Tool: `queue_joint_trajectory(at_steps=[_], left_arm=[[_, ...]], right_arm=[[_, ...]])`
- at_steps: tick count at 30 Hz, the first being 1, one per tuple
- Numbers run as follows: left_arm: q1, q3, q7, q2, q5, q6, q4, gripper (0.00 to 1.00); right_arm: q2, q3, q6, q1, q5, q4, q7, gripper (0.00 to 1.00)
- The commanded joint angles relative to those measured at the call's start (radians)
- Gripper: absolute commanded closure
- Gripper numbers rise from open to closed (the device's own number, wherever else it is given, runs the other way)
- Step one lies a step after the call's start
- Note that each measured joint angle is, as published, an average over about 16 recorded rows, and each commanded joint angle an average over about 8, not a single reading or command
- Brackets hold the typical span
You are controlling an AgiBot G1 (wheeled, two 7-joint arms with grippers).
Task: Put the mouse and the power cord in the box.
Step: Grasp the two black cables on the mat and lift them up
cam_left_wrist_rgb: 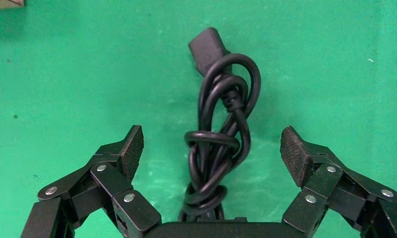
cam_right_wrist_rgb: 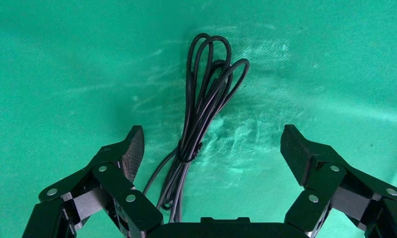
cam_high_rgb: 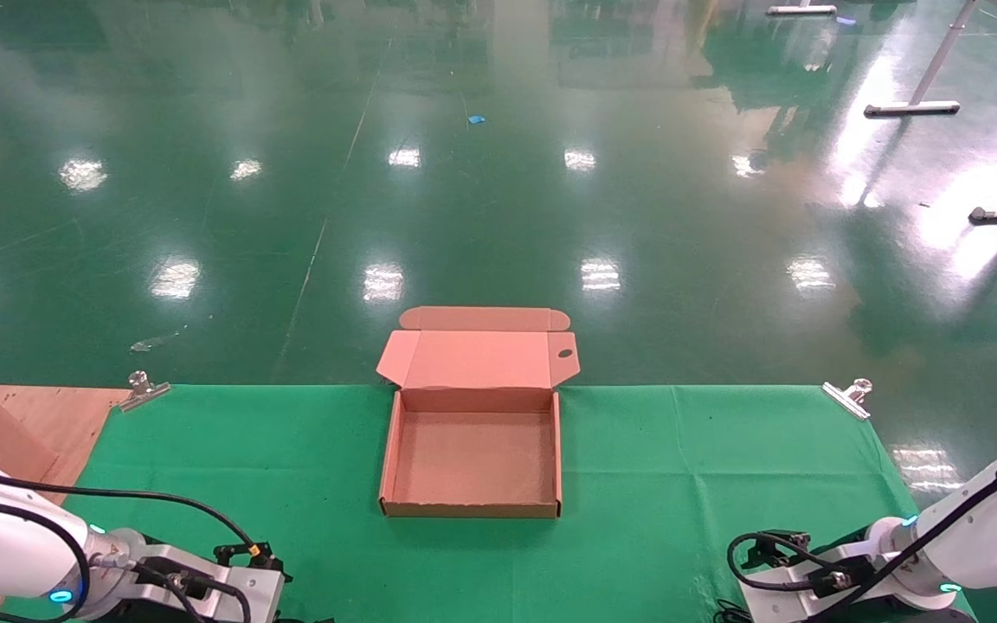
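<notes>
Left wrist view: left tool [cam_left_wrist_rgb: 211,148] spread wide, gripping nothing, hanging right over the power cord [cam_left_wrist_rgb: 221,134], which lies knotted in loops on the green cloth [cam_left_wrist_rgb: 62,74], chunky plug [cam_left_wrist_rgb: 206,49] at the far end. Right wrist view: right tool [cam_right_wrist_rgb: 211,148] also spread wide and empty, above a thin bundled cable [cam_right_wrist_rgb: 201,114], likely the mouse's lead; the mouse body itself isn't visible in any view.

Step in hand looks like the first pick, nothing grasped yet. For a good grab on the cord, the tool should drop straight down and close across the tight middle knot, not the loose upper loop or the plug, so all strands lift together. The thin cable would slip easily; pinching at the tie point seems safest.

Head view: both arms low at the near corners, left tool [cam_high_rgb: 239,562], right tool [cam_high_rgb: 767,554]. The box [cam_high_rgb: 390,450] sits centre on the worktop between them, lid [cam_high_rgb: 472,359] folded back, interior empty.

Cloth is clipped at the far corners by metal clamps [cam_high_rgb: 142,389]. Beyond, glossy green floor [cam_high_rgb: 498,173] with light reflections and white stand legs [cam_high_rgb: 912,109] far right.
</notes>
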Motion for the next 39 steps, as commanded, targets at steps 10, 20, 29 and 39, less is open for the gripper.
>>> queue_joint_trajectory(at_steps=[10,20,29,39], left_arm=[[-0.027,0.001,0.044,0.019,0.001,-0.001,0.065,1.0],[-0.043,0.004,0.068,0.032,0.005,0.01,0.101,1.0],[-0.059,0.007,0.08,0.033,0.01,0.02,0.122,1.0],[-0.075,0.008,0.081,0.034,0.011,0.039,0.139,1.0]], right_arm=[[-0.017,0.01,0.012,0.029,0.018,-0.104,-0.078,1.0],[-0.025,0.017,0.011,0.056,0.029,-0.165,-0.129,1.0],[-0.03,0.021,0.004,0.073,0.036,-0.206,-0.162,1.0],[-0.027,0.026,-0.014,0.085,0.044,-0.236,-0.191,1.0]])
